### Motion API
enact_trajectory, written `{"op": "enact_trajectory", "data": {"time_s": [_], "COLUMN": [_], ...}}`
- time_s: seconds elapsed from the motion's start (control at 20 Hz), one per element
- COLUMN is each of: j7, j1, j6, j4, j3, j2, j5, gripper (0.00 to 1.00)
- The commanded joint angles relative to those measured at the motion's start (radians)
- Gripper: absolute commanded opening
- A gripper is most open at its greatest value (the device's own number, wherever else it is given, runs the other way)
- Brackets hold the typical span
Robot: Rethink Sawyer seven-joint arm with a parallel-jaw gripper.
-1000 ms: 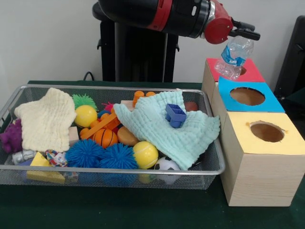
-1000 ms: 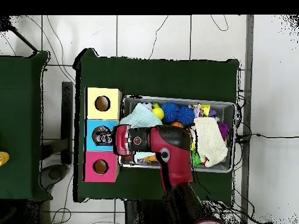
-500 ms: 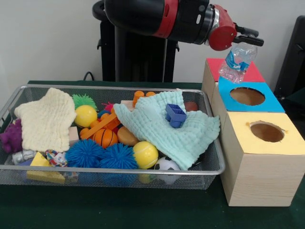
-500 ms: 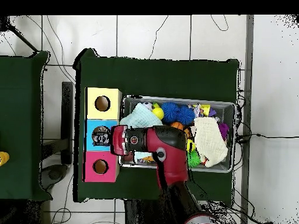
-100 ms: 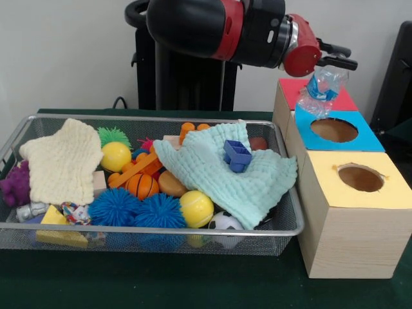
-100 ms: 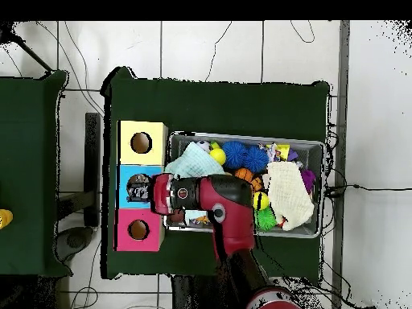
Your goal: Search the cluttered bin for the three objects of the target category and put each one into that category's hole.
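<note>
Now, near side first: the wire bin on the green tabletop is unchanged — blue spiky balls, yellow ball, mint cloth with a blue square cup on it, cream cloth, basketball, all where they were a second ago. Beside it, the yellow box is nearest, then the blue box, then the red box farthest.

Change is at the back: the gripper, closed on the crumpled plastic bottle, has lowered it slightly over the blue box. Bottle hangs tilted, its low end above the blue box, not yet over centre. Overhead agrees: wrist beside the blue box. Likely needs a bit more travel before release; an early drop could catch the rim.
</note>
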Motion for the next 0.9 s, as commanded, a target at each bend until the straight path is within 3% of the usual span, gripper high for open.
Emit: {"op": "enact_trajectory", "data": {"time_s": [0.05,0.9], "j7": [-0.175,-0.183], "j1": [0.01,0.059], "j6": [-0.123,-0.121], "j4": [-0.066,-0.068], "j3": [0.089,0.076], "j2": [0.044,0.041], "j5": [0.093,0.162], "gripper": [0.0,0.0]}}
